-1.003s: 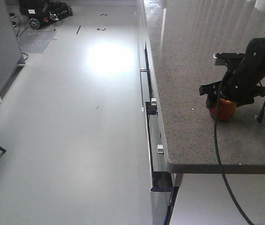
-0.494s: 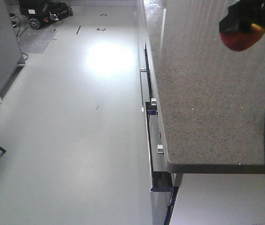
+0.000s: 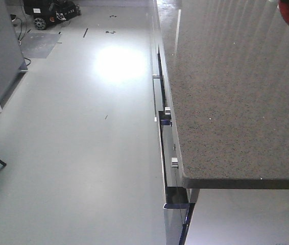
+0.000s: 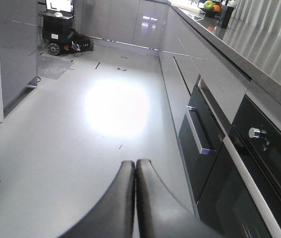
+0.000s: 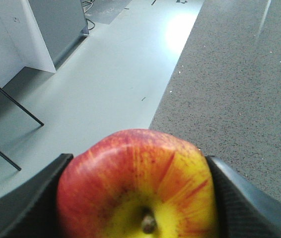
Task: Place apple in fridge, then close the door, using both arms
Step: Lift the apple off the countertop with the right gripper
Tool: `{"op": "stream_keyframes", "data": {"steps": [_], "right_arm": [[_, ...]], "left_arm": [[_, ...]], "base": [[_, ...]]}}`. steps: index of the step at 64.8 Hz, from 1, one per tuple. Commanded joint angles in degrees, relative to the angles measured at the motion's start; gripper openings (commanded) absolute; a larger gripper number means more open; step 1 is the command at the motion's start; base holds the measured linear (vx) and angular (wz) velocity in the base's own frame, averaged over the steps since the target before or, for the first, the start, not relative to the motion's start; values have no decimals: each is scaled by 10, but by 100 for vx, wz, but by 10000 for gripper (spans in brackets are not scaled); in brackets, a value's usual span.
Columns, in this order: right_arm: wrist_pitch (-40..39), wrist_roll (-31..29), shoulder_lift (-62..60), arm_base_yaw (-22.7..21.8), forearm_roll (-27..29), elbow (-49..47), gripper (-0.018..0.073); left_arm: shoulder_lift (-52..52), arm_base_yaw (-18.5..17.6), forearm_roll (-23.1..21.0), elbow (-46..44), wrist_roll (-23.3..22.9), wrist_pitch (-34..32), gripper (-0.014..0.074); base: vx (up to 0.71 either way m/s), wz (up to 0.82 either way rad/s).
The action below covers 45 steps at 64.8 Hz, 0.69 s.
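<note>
Right now my right gripper (image 5: 136,201) is pinching the apple (image 5: 138,183) from both sides, stem end facing the wrist camera, and is holding it in the air above the speckled grey countertop (image 5: 240,74). My left gripper (image 4: 134,198) is hanging with its jaws pressed together, a little higher than the countertop and out over the pale floor (image 4: 81,129) beside the oven fronts (image 4: 230,163) under it.

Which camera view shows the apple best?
The right wrist view: the apple fills it, stem visible, held between the fingers. The front view shows only its edge at the top right corner. The left wrist view shows none.
</note>
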Motion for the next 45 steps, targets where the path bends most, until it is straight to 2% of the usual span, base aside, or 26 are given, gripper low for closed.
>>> {"op": "stream_keyframes", "data": {"steps": [1,45], "right_arm": [[-36,-6,-13,0,11,-17,101],[-36,-6,-11,0,11,-17,101]], "left_arm": [[-9,-1,0,-10,-5,-42,-6],[-9,-1,0,-10,-5,-42,-6]], "base": [[0,0],[0,0]]}}
